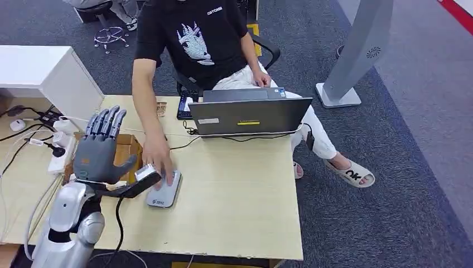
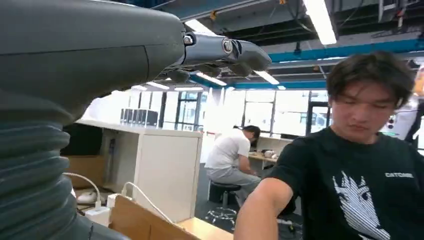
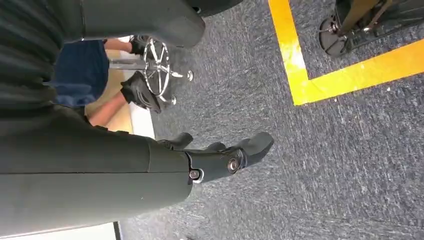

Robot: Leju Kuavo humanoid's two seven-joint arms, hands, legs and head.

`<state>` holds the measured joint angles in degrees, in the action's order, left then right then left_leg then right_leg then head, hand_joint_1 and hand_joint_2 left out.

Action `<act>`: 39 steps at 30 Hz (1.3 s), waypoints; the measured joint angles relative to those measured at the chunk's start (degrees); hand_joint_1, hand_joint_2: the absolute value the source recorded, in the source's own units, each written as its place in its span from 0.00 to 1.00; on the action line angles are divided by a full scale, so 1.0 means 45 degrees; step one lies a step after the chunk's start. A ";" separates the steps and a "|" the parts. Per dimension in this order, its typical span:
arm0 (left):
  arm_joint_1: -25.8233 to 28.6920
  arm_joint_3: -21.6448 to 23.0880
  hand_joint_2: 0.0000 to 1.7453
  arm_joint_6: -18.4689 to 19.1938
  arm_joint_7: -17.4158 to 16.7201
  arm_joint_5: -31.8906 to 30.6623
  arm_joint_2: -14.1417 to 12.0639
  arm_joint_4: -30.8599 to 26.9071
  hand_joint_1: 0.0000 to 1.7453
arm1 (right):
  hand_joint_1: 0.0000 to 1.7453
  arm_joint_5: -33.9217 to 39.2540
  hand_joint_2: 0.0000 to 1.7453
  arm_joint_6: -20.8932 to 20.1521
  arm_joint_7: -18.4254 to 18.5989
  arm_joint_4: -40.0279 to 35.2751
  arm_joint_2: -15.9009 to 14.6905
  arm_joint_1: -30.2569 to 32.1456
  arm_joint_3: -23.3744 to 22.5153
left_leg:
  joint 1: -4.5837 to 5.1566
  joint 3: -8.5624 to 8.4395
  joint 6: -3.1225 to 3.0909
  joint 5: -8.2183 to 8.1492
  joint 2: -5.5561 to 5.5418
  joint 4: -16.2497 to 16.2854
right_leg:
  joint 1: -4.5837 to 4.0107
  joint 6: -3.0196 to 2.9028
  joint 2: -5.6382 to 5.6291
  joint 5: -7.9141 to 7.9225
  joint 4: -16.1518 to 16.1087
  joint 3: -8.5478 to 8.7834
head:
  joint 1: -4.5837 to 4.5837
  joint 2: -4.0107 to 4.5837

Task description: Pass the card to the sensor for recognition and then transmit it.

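My left hand (image 1: 99, 148) is raised over the left part of the table (image 1: 240, 190), palm flat and fingers straight up and apart, holding nothing. Its thumb and fingers (image 2: 220, 50) point toward the person in the left wrist view. The grey card sensor (image 1: 165, 193) lies on the table just right of that hand. A person's hand (image 1: 158, 158) rests on the sensor's far end; I cannot make out a card there. My right hand (image 3: 220, 157) hangs over the carpet with its fingers loosely extended and nothing in them.
A person in a black T-shirt (image 1: 192, 39) sits across the table behind a grey laptop (image 1: 248, 114). A cardboard box (image 1: 129, 148), a power strip (image 1: 58, 159) and cables lie at the left. A white cabinet (image 1: 50, 75) stands at the far left, a grey stand (image 1: 357, 50) at the right.
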<state>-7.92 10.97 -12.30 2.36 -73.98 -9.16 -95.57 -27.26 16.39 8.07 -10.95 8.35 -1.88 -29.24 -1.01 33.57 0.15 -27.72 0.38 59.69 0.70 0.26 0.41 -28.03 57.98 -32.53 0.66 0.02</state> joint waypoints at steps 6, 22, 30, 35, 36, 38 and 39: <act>0.0669 0.0419 1.00 -0.0035 -0.0029 -0.0283 -0.0223 -0.0871 0.00 | 0.00 0.0083 1.00 -0.0005 -0.0073 0.0000 0.0059 -0.0003 -0.0205 | 0.0000 0.0000 0.0000 0.0001 -0.0002 0.0000 | 0.0000 0.0005 0.0002 -0.0002 -0.0001 0.0003 | 0.0000 0.0000; 0.1623 0.0739 1.00 0.0116 -0.0330 -0.0719 -0.1170 -0.2046 0.00 | 0.00 0.0360 1.00 0.0107 -0.0034 -0.0005 0.0219 0.0004 -0.0739 | -0.0001 0.0001 0.0000 0.0000 -0.0002 -0.0002 | 0.0000 0.0003 0.0002 -0.0003 0.0000 0.0001 | 0.0000 0.0000; 0.1711 0.0739 1.00 0.0116 -0.0330 -0.0719 -0.1233 -0.2143 0.00 | 0.00 0.0360 1.00 0.0117 -0.0034 -0.0005 0.0243 0.0003 -0.0768 | 0.0001 0.0000 0.0000 0.0001 -0.0002 -0.0001 | 0.0000 0.0005 0.0002 -0.0001 0.0000 0.0003 | 0.0000 0.0000; 0.1717 0.0739 1.00 0.0116 -0.0330 -0.0719 -0.1277 -0.2173 0.00 | 0.00 0.0360 1.00 0.0117 -0.0034 -0.0005 0.0243 0.0001 -0.0783 | -0.0001 0.0000 0.0000 0.0001 -0.0002 -0.0002 | 0.0000 0.0004 0.0002 -0.0002 0.0000 0.0002 | 0.0000 0.0000; 0.1717 0.0744 1.00 0.0116 -0.0330 -0.0719 -0.1277 -0.2173 0.00 | 0.00 0.0355 1.00 0.0121 -0.0034 -0.0005 0.0243 0.0003 -0.0787 | -0.0001 0.0000 0.0000 0.0001 -0.0002 -0.0002 | 0.0000 0.0004 0.0002 -0.0002 0.0000 0.0002 | 0.0000 0.0000; 0.1718 0.0744 1.00 0.0116 -0.0330 -0.0719 -0.1287 -0.2173 0.00 | 0.00 0.0360 1.00 0.0126 -0.0034 0.0000 0.0243 0.0002 -0.0797 | -0.0001 0.0000 0.0000 0.0001 -0.0002 -0.0002 | 0.0000 0.0003 0.0002 -0.0002 0.0000 0.0002 | 0.0000 0.0000; 0.1718 0.0744 1.00 0.0116 -0.0330 -0.0719 -0.1292 -0.2173 0.00 | 0.00 0.0360 1.00 0.0126 -0.0034 -0.0005 0.0243 0.0002 -0.0797 | -0.0001 0.0000 0.0000 0.0001 -0.0002 -0.0002 | 0.0000 0.0003 0.0002 -0.0002 0.0000 0.0002 | 0.0000 0.0000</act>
<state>-0.19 14.32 -11.78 0.87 -77.22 -14.97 -105.35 -25.64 16.96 7.91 -10.97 9.44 -1.87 -32.83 -1.01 33.57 0.15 -27.72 0.37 59.68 0.70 0.27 0.42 -28.04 57.98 -32.53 0.66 0.02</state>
